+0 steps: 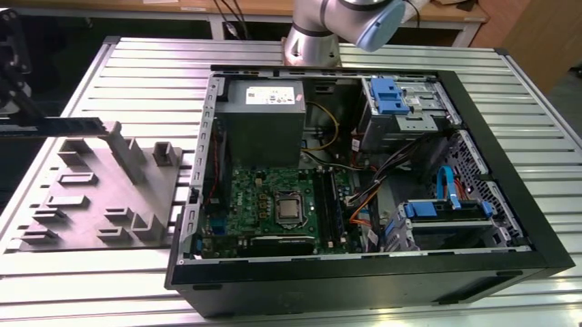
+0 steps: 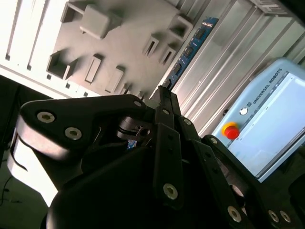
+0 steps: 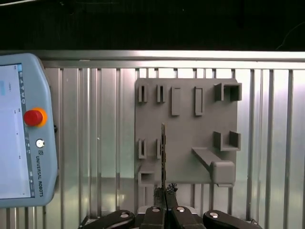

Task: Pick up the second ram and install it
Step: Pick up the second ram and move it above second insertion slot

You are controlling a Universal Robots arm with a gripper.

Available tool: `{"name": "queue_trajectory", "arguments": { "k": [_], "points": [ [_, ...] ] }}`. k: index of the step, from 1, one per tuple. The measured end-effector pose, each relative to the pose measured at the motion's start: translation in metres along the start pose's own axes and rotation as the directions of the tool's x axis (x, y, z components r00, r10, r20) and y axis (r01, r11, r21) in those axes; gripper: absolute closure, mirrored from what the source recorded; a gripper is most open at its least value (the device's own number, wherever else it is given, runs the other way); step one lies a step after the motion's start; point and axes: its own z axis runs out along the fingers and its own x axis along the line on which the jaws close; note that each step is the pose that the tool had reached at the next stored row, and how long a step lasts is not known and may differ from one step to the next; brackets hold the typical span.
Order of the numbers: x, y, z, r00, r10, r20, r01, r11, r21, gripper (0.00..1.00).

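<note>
My gripper (image 1: 7,121) is at the exterior view's far left, above the grey tray (image 1: 91,197). It is shut on the second ram (image 1: 64,127), a thin dark stick held level over the tray's far edge and clear of it. In the first wrist view the ram (image 3: 163,150) shows edge-on, sticking out from the closed fingertips (image 3: 158,194) over the tray (image 3: 186,129). In the second wrist view the ram (image 2: 189,47) shows a blue-tinted edge running out beyond the black gripper (image 2: 164,95). The green motherboard (image 1: 268,197) lies inside the open computer case (image 1: 364,272), to the exterior view's right of the tray.
The case holds a grey power supply (image 1: 264,112), drive cages with blue clips (image 1: 391,95) and loose cables (image 1: 382,170). A teach pendant with a red button (image 3: 34,117) lies on the ribbed metal table (image 3: 95,119) beside the tray. The arm's base (image 1: 314,41) stands behind the case.
</note>
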Motion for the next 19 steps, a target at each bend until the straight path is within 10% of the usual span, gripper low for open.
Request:
{"name": "queue_trajectory", "arguments": {
  "k": [19],
  "points": [
    [-0.0004, -0.0729, 0.0038, 1.0, 0.0, 0.0001, 0.0, 1.0, 0.0, 0.89]
  ]
}}
